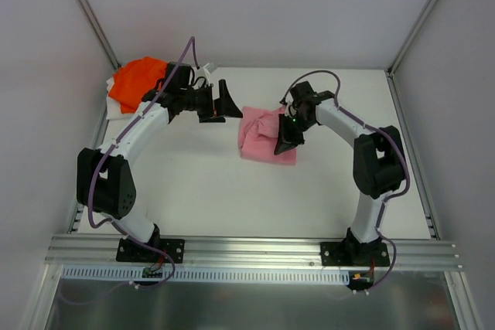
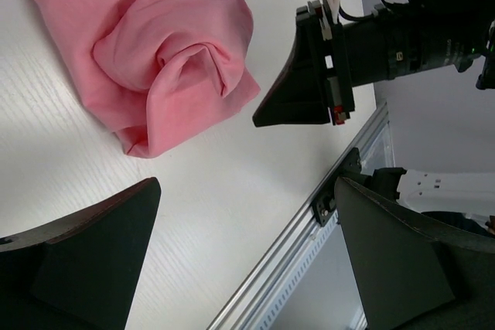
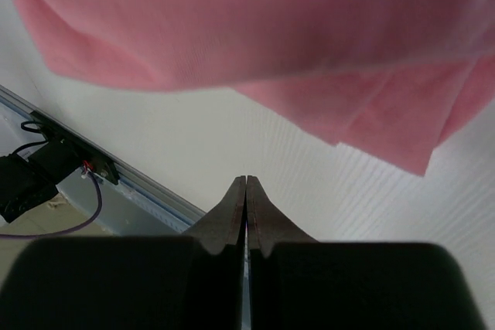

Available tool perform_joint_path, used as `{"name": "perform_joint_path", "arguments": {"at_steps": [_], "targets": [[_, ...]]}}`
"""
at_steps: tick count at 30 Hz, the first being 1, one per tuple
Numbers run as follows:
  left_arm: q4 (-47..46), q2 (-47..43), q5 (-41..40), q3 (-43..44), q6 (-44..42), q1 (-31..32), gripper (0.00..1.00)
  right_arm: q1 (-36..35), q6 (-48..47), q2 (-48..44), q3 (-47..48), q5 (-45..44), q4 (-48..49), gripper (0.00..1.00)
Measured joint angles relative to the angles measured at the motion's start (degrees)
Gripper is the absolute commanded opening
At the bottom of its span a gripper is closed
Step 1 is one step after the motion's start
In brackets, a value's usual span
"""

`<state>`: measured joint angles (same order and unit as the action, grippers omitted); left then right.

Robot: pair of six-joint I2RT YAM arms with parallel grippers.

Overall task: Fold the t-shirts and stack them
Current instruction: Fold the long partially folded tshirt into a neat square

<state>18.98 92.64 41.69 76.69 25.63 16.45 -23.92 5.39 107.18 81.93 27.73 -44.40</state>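
Observation:
The pink t-shirt (image 1: 263, 141) lies bunched and roughly folded in the middle of the white table, and also fills the top of the left wrist view (image 2: 162, 52) and the right wrist view (image 3: 271, 28). The orange t-shirt (image 1: 135, 83) is heaped in the back left corner. My right gripper (image 1: 289, 143) hovers at the pink t-shirt's right edge, its fingers pressed together with nothing between them (image 3: 246, 185). My left gripper (image 1: 221, 103) stands wide open left of the pink t-shirt, clear of it (image 2: 247, 245). The right gripper's fingers (image 2: 298, 90) show beside the cloth.
White material (image 1: 113, 109) pokes out under the orange t-shirt. An aluminium rail (image 1: 255, 251) runs along the table's near edge and carries both arm bases. White walls close in the back and both sides.

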Motion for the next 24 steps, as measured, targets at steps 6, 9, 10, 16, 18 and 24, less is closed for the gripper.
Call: {"name": "perform_joint_path", "arguments": {"at_steps": [6,9,10,16,18,24], "targets": [[0.4,0.0,0.0,0.0,-0.4,0.0,0.99,-0.7,0.2,8.1,8.3,0.0,0.9,0.01],[0.8,-0.1,0.0,0.0,-0.9,0.0,0.99,-0.8,0.1,10.9,11.7,-0.1,0.6,0.01],[1.0,-0.2,0.0,0.0,-1.0,0.0,0.99,-0.8,0.1,11.8,13.0,-0.1,0.4,0.01],[1.2,-1.3,0.0,-0.1,-1.8,0.0,0.99,-0.8,-0.5,16.7,22.3,-0.9,-2.1,0.0],[1.2,-2.1,0.0,-0.4,-2.0,0.0,0.99,-0.8,-0.9,18.7,26.8,-1.4,-3.3,0.0],[1.3,-2.8,0.0,-0.7,-2.2,0.0,0.99,-0.1,-1.8,23.3,38.3,-2.4,-6.0,0.0]]}}
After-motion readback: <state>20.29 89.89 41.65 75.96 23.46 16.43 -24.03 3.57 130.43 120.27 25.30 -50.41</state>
